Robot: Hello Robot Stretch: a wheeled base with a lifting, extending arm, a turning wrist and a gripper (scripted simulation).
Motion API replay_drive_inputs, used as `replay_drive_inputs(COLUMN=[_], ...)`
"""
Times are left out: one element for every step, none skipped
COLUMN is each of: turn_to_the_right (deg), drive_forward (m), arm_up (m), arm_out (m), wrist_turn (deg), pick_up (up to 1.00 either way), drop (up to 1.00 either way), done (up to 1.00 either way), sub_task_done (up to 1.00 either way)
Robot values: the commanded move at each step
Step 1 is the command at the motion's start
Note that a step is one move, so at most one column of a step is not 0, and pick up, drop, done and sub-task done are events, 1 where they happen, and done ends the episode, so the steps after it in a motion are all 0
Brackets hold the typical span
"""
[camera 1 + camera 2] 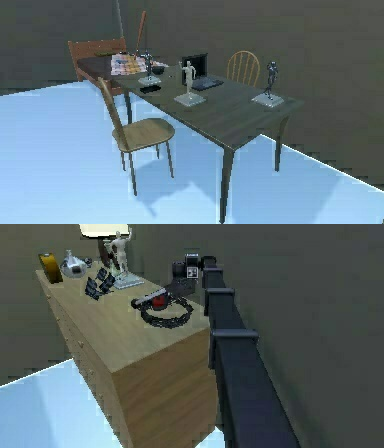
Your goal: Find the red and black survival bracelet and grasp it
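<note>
A red and black ring-shaped bracelet (165, 307) lies on the top of a light wooden dresser (120, 354), toward its near right end. My arm rises as a dark bar from the arm side view's bottom edge, and the gripper (188, 270) sits at its far end, just beyond the bracelet near the wall. The dresser top lies behind the gripper's far end, so I cannot tell whether it holds anything, nor whether it touches the bracelet.
A white figurine (120, 259), small dark items (97, 285), a silvery object (72, 266) and a yellow object (48, 264) stand on the dresser. The forward view has a dark dining table (235, 110) with statuettes (187, 80), a laptop (198, 70) and two wooden chairs (140, 130).
</note>
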Motion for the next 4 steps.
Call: replay_drive_inputs(turn_to_the_right=[0.0, 0.0, 0.0, 0.0], drive_forward=[0.00, 0.00, 0.00, 0.00], arm_up=[0.00, -0.08, 0.00, 0.08], arm_out=[0.00, 0.00, 0.00, 0.00], wrist_turn=[21.0, 0.0, 0.0, 0.0], pick_up=[0.00, 0.00, 1.00, 0.00], drop=[0.00, 0.00, 0.00, 0.00], done=[0.00, 0.00, 0.00, 0.00], sub_task_done=[0.00, 0.00, 0.00, 0.00])
